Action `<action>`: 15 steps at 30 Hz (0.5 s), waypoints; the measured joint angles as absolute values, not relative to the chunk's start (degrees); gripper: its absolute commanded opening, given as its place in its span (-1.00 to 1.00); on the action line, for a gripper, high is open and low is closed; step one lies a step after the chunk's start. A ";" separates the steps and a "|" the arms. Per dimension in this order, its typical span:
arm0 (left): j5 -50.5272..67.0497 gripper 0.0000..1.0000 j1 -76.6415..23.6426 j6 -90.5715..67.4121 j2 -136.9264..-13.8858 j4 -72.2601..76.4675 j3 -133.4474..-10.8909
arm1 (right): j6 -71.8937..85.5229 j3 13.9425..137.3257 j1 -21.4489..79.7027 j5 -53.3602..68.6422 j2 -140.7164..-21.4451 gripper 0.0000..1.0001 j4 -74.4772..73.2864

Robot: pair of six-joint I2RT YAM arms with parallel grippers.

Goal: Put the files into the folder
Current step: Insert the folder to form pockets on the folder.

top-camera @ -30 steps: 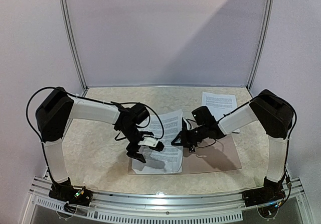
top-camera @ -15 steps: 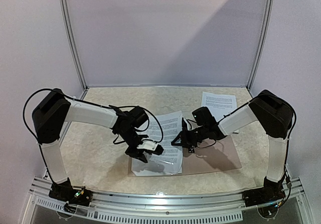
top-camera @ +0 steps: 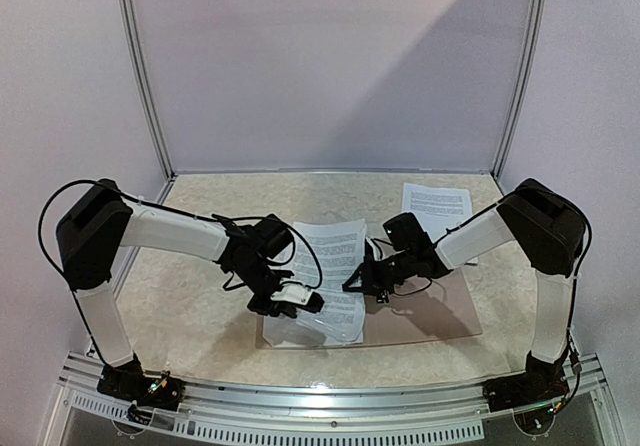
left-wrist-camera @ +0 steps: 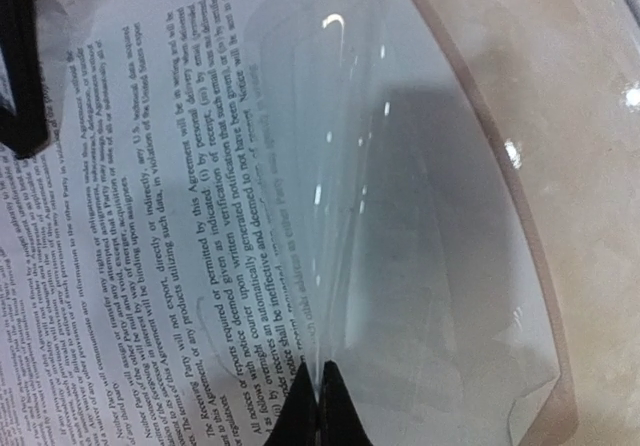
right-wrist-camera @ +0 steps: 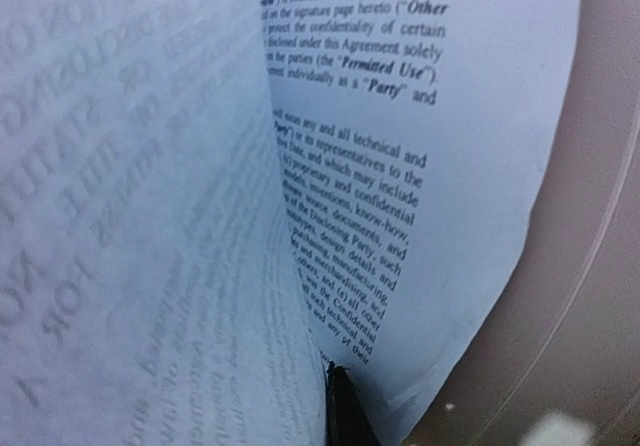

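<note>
The tan folder (top-camera: 430, 318) lies open near the front of the table, and the files (top-camera: 335, 266) rest on its left half. My left gripper (top-camera: 312, 302) is at the sheets' near left edge. In the left wrist view its jaws (left-wrist-camera: 322, 408) are shut on the edge of the clear plastic sleeve (left-wrist-camera: 400, 216), which stands up above the printed files (left-wrist-camera: 150, 246). My right gripper (top-camera: 352, 284) is at the sheets' right edge. In the right wrist view it (right-wrist-camera: 342, 398) is shut on one curled-up sheet (right-wrist-camera: 150, 216), over another printed sheet (right-wrist-camera: 450, 166) lying on the folder (right-wrist-camera: 585, 316).
One more printed sheet (top-camera: 437, 206) lies alone at the back right of the marbled table (top-camera: 190, 296). Metal frame rails (top-camera: 140, 76) rise at both back corners. The folder's tan rim (left-wrist-camera: 470, 116) runs beside the sleeve.
My left gripper went from open to shut, pinching the plastic sleeve, and its arm shifted slightly to the left. The right arm has barely moved.
</note>
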State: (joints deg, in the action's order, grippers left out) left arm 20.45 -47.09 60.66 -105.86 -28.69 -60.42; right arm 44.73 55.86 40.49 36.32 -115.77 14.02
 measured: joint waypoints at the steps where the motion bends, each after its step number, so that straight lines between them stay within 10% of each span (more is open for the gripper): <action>1: 20.23 -1.00 -47.09 60.58 -105.86 -28.86 -60.60 | 44.62 55.88 40.49 36.47 -115.77 -0.99 13.96; 15: 19.79 -0.84 -47.09 59.16 -106.59 -33.23 -65.80 | 37.12 63.24 40.51 40.01 -116.40 -1.00 6.52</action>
State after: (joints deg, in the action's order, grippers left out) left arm 19.79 -47.09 59.16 -106.59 -33.23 -65.80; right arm 37.12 63.24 40.51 40.01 -116.40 6.52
